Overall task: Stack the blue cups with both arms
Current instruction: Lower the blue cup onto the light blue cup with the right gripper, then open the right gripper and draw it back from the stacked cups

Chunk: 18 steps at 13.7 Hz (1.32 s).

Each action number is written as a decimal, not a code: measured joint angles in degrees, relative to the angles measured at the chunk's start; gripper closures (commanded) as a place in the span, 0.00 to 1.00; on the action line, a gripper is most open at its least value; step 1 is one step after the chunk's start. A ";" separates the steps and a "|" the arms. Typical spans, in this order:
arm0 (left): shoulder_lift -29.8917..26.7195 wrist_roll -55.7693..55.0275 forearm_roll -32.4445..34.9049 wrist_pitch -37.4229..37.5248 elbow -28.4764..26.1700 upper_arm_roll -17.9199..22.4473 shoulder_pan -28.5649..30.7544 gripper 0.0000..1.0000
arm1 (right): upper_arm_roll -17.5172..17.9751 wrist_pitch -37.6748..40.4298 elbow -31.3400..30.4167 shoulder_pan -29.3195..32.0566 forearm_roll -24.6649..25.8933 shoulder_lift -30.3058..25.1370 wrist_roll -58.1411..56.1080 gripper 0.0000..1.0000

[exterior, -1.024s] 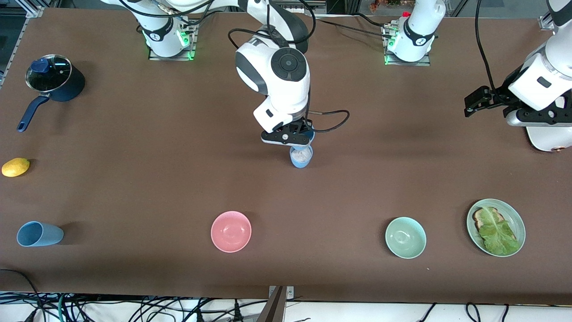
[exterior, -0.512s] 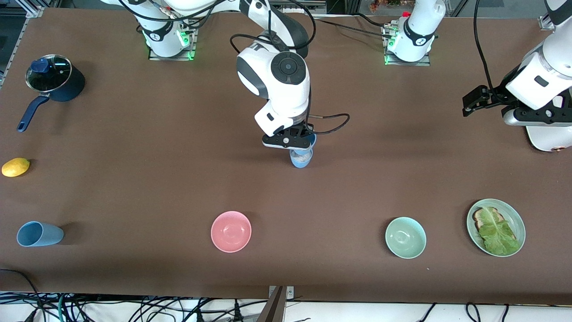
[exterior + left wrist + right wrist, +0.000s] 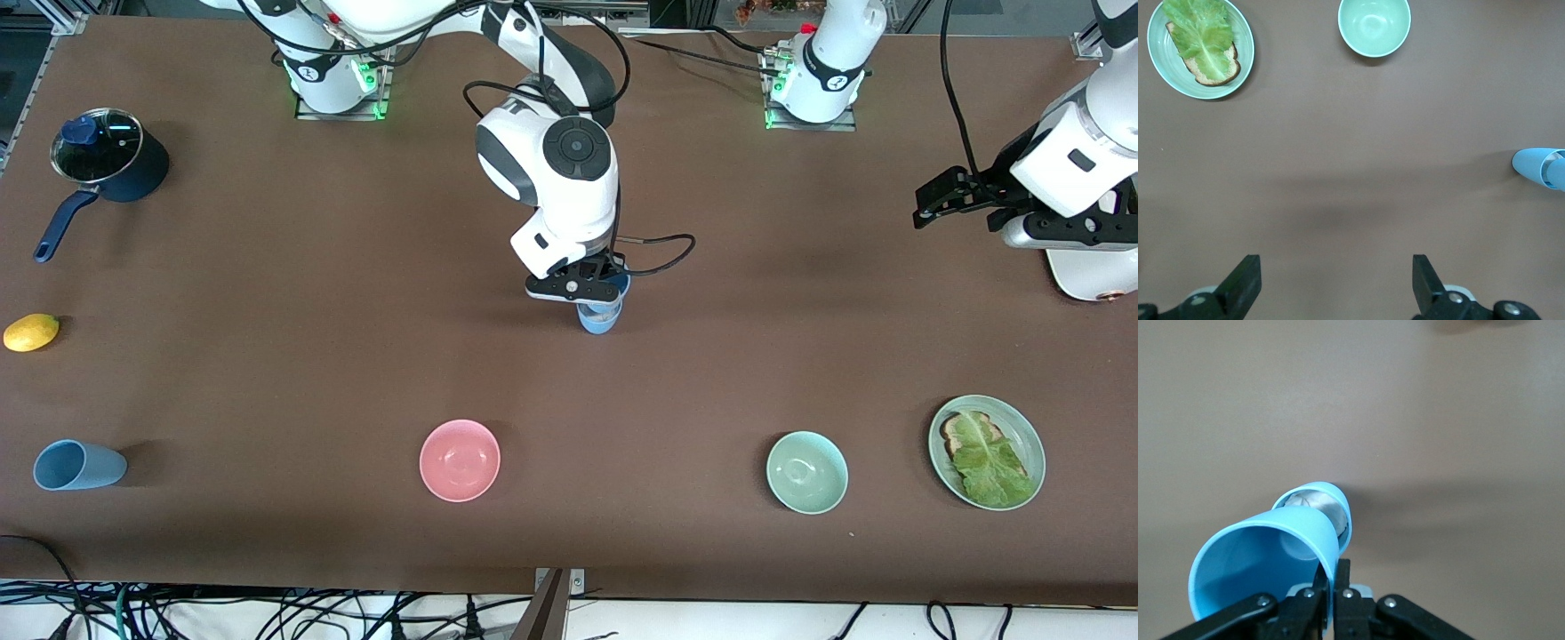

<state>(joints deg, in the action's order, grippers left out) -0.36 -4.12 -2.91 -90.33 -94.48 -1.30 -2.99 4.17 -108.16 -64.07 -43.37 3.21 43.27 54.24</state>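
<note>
My right gripper (image 3: 589,290) is shut on the rim of a sky-blue cup (image 3: 1265,567), pinching its wall between the fingers (image 3: 1346,583). It holds this cup tilted just above a second blue cup (image 3: 600,320) that stands upright at the table's middle. The second cup also shows in the right wrist view (image 3: 1331,507), with something whitish inside. I cannot tell if the two cups touch. A third blue cup (image 3: 78,465) stands upright near the front edge at the right arm's end. My left gripper (image 3: 929,204) waits open and empty in the air at the left arm's end (image 3: 1335,287).
A pink bowl (image 3: 460,460), a mint-green bowl (image 3: 806,472) and a green plate (image 3: 1022,431) with toast and lettuce lie along the front edge. A navy lidded saucepan (image 3: 108,164) and a lemon (image 3: 31,332) are at the right arm's end.
My right gripper has come down with the held cup, closer onto the standing cup, which now shows less. My left gripper has shifted slightly.
</note>
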 measured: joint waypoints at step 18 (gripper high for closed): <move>0.00 0.00 0.32 0.32 0.16 0.09 0.06 0.00 | -0.65 11.88 1.49 10.24 -0.24 -8.18 -12.85 0.00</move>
<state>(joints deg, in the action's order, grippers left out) -0.36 -4.12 -2.59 -90.01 -94.32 -1.21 -2.93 3.53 -96.28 -62.58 -33.13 2.97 35.09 41.39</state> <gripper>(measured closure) 0.000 0.000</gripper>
